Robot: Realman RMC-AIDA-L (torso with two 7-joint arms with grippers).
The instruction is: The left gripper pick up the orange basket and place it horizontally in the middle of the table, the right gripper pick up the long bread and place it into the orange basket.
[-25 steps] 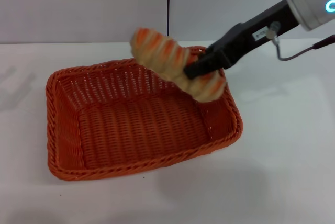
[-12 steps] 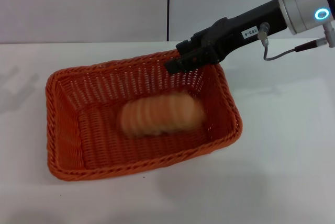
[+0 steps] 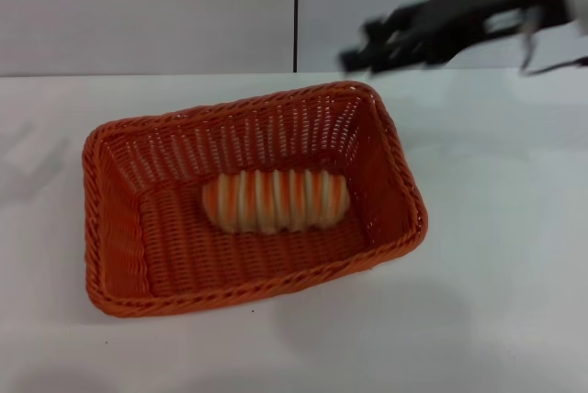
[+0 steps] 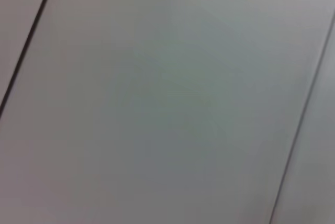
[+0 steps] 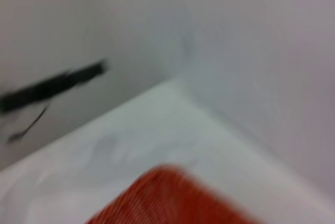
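Note:
The orange basket [image 3: 119, 228] lies lengthwise across the middle of the white table [image 3: 496, 274]. The long bread [image 3: 276, 200] rests flat on the basket's floor, striped tan and orange, with nothing touching it. My right gripper [image 3: 358, 55] hangs in the air above and behind the basket's far right corner, open and empty, and blurred by motion. The right wrist view shows a corner of the basket [image 5: 172, 198] and the table. My left gripper is out of the head view; the left wrist view shows only a plain grey wall.
A grey wall with a dark vertical seam [image 3: 296, 7] stands behind the table. In the right wrist view my blurred dark left gripper shows far off against the wall. Bare tabletop surrounds the basket on all sides.
The right gripper let go of the bread, which dropped and settled flat in the basket. The gripper then rose and pulled back to the upper right.

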